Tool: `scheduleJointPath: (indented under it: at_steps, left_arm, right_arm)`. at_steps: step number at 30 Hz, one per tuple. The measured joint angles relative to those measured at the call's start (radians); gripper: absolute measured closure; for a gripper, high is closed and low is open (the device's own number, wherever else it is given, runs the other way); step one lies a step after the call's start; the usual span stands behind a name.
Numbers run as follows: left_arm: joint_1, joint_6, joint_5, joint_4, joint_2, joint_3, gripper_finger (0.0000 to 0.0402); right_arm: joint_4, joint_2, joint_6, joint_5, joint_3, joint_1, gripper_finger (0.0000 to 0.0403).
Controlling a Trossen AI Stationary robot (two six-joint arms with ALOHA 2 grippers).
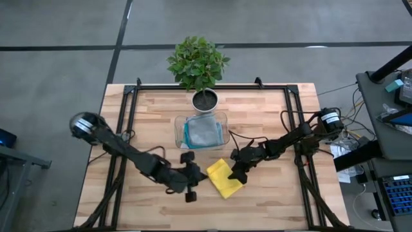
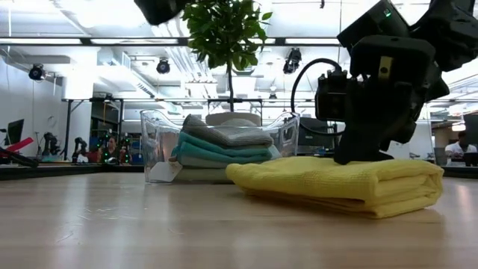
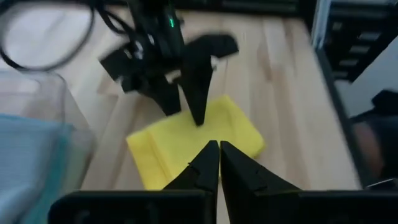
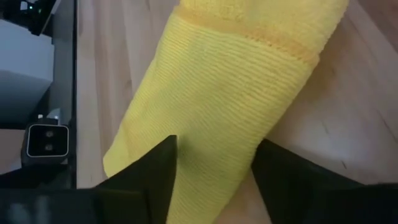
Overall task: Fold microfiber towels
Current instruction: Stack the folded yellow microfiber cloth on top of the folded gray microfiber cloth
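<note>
A yellow microfiber towel (image 1: 225, 179) lies folded flat on the wooden table, near the front. My right gripper (image 1: 237, 173) stands open on its far right part, seen from the side in the low view (image 2: 360, 153). My left gripper (image 3: 218, 157) is shut, holds nothing, and hangs above the towel's left side (image 1: 201, 175). A grey towel (image 2: 228, 134), a teal one (image 2: 224, 149) and a light blue one (image 2: 216, 161) lie folded in a stack inside a clear tray (image 1: 222, 122). My right gripper comes down slanting from the table's right side with its fingers apart. One fingertip (image 3: 199, 119) is on the folded towel's top near its far edge (image 4: 205, 155). The other finger (image 4: 280, 177) stands at the towel's edge. The towel lies flat on the table.
A potted plant (image 1: 198, 64) stands at the table's far edge, just behind the tray. Black frame rails (image 1: 122, 129) run along the left and right sides. Bare wood (image 1: 154, 116) lies left of the tray, and more (image 1: 270, 200) at the front right.
</note>
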Motion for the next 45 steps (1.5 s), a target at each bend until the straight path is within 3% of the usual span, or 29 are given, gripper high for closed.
scheduleJointPath:
  at_steps: [8, 15, 22, 26, 36, 41, 45]
  left_arm:
    - [-0.002, 0.008, -0.04, -0.028, -0.143, -0.002, 0.0402]
    - [-0.002, -0.017, -0.088, -0.027, -0.128, -0.003, 0.0402]
    - [0.007, -0.118, -0.087, 0.008, -0.044, -0.004, 0.039]
    - [0.018, -0.133, -0.081, 0.07, 0.014, -0.005, 0.0343]
    - [0.093, -0.135, -0.074, 0.164, 0.16, -0.004, 0.0176]
    - [0.149, -0.135, 0.067, 0.18, 0.212, -0.004, 0.0121]
    - [0.18, -0.135, 0.142, 0.219, 0.257, -0.004, 0.0103]
  right_arm:
    - [0.001, -0.009, -0.023, -0.002, 0.0, -0.004, 0.0284]
    - [0.0, -0.022, -0.058, 0.009, -0.002, -0.003, 0.0383]
    - [0.004, -0.088, -0.193, 0.022, -0.001, 0.004, 0.0388]
    - [-0.003, -0.12, -0.269, 0.02, -0.002, 0.021, 0.0389]
    - [-0.025, -0.138, -0.457, 0.023, 0.013, 0.064, 0.039]
    - [-0.027, -0.139, -0.527, 0.031, 0.02, 0.084, 0.039]
    - [-0.035, -0.139, -0.552, 0.032, 0.024, 0.086, 0.039]
